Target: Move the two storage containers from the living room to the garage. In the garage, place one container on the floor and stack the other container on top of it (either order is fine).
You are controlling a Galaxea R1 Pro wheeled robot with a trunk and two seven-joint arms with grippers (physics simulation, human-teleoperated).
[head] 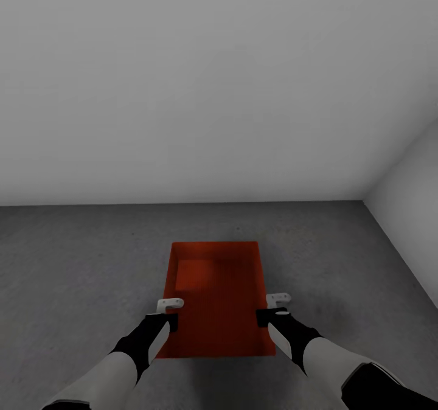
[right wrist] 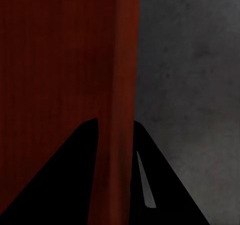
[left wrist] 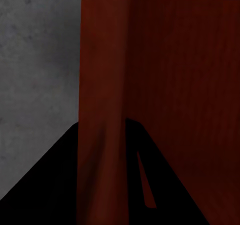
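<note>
storage container sits between my hands over the grey floor, white walls behind. left hand and right hand each pinch a side wall. wrist views: dark fingers straddle the walls; container's underside hidden.

A red-orange rectangular open-top plastic storage container sits level and empty, long axis running away from the viewer, over the dark grey mottled concrete floor of the garage, near a plain white-grey wall corner.
</note>
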